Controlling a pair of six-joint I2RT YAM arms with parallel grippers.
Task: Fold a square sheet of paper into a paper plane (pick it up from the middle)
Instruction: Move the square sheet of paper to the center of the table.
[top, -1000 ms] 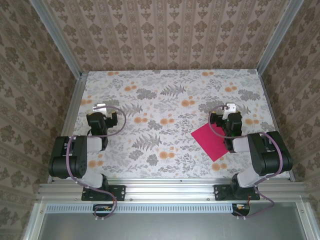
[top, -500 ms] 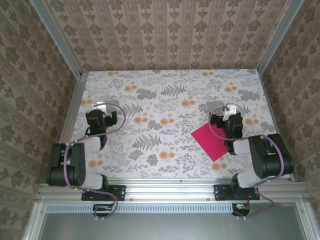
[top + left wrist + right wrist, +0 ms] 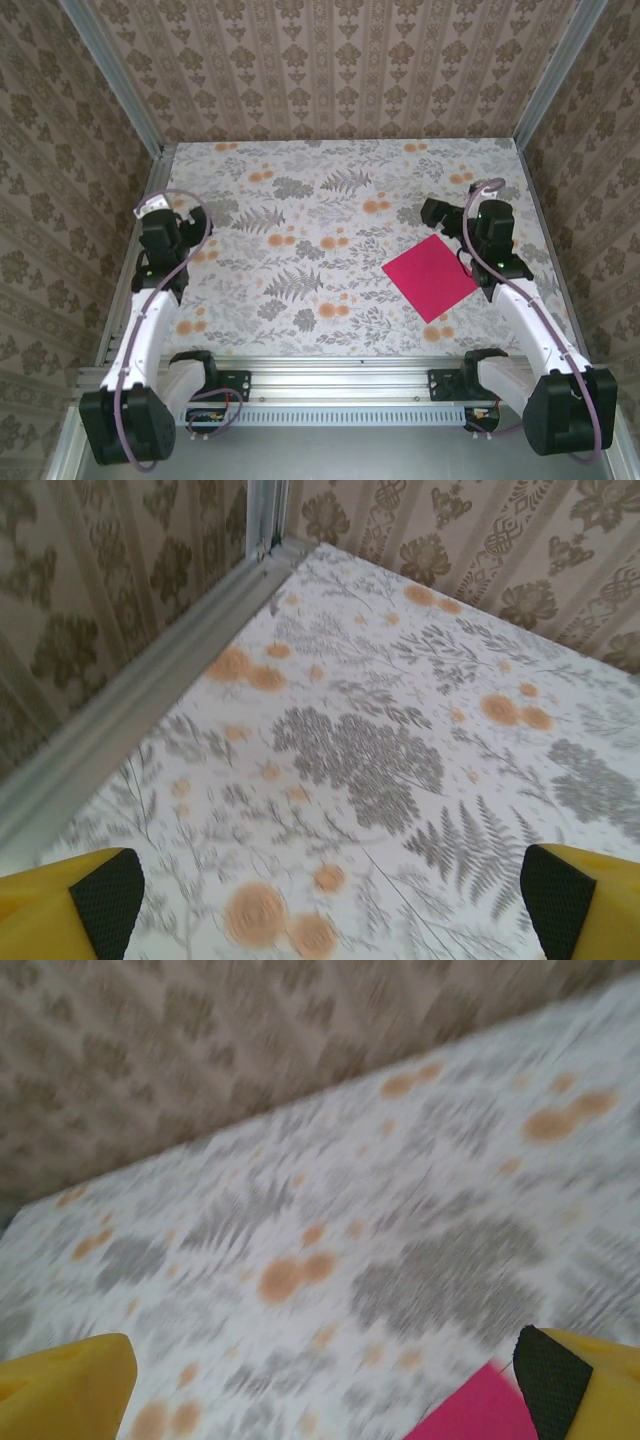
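Right end effector [image 3: 442, 213] hangs released just above the pink sheet [image 3: 430, 277] in frame; left end effector [image 3: 188, 218] — released too — mid-left. Seemingly the approach step — next, descend onto its middle.

**Pink Sheet Lies Flat at Four O'Clock**

We see the square sheet of paper [image 3: 430, 278] flat on the floral desk [image 3: 330, 225] at four o'clock, turned diamond-wise. The right claw [image 3: 445, 214] is near it at twelve; the left claw [image 3: 170, 218] is at the desk's nine, well apart.
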